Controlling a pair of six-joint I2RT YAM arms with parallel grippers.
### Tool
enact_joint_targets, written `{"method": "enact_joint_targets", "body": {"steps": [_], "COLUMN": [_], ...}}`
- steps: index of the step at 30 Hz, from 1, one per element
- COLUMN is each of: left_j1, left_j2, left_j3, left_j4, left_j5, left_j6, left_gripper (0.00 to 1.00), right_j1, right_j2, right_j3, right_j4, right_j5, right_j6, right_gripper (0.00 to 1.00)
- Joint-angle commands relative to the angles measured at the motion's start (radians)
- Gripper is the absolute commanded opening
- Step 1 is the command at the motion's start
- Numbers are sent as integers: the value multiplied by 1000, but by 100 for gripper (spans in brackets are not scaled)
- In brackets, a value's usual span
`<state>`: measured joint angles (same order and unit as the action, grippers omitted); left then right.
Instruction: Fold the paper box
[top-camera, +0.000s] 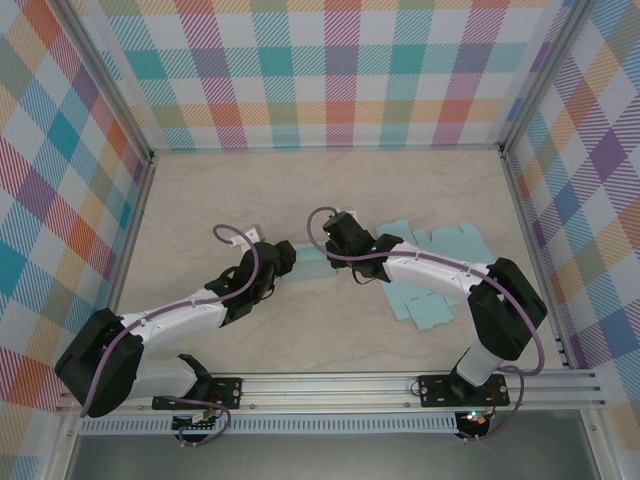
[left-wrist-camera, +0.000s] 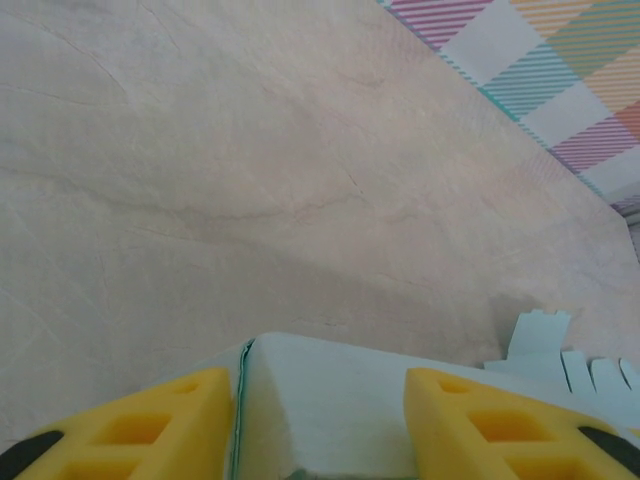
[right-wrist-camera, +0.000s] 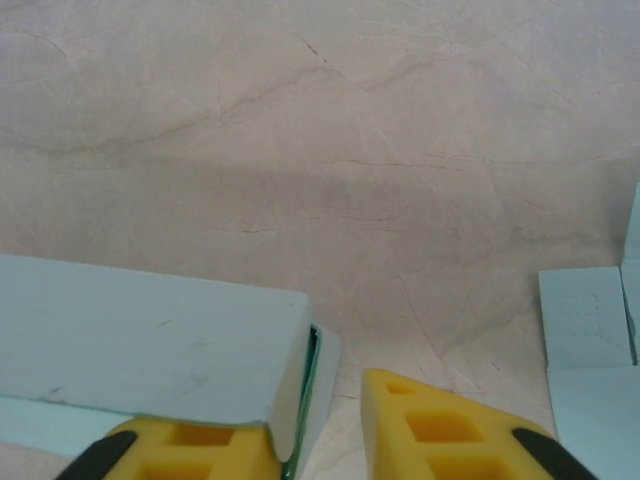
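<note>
1. No text, label, brand, number or sign can be read in any of the views.
2. The paper box (top-camera: 432, 308) is seen with plain pale blue faces (a faint dotted outline on one flap (right-wrist-camera: 585, 315) in the right wrist view cannot be read as lettering).
3. The walls (top-camera: 330, 70) are covered in a coloured plaid pattern, and no lettering can be made out on them.

Bright, even diffuse light, soft faint shadows, wrist views blurred at bottom edge
</note>
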<state>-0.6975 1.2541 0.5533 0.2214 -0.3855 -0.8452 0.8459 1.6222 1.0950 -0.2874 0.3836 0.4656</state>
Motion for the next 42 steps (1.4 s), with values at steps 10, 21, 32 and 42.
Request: {"method": "enact_joint_targets", "body": {"steps": [10,21,32,42], "left_j1": [-38,-57,-61,-58], "left_j2": [78,99,113,141], "left_j3": [-52,-66,-84,-130], "left_j4": [-62,-53,-48,-60], "left_j5": [-65,-87,-97,-103], "left_j6": [-6,-21,-35,-75], "left_gripper": [42,38,34,15], "right_j1": [15,-45,-108,-131], "right_j2": [-158,-77,51,79], "right_j3": [-21,95,43,-87], "right_j4": [-60,-89,-28,49], "right_j5": [-167,-189,-286,-307], "right_j6": [33,70,111,160], "right_gripper": [61,75,59,35]}}
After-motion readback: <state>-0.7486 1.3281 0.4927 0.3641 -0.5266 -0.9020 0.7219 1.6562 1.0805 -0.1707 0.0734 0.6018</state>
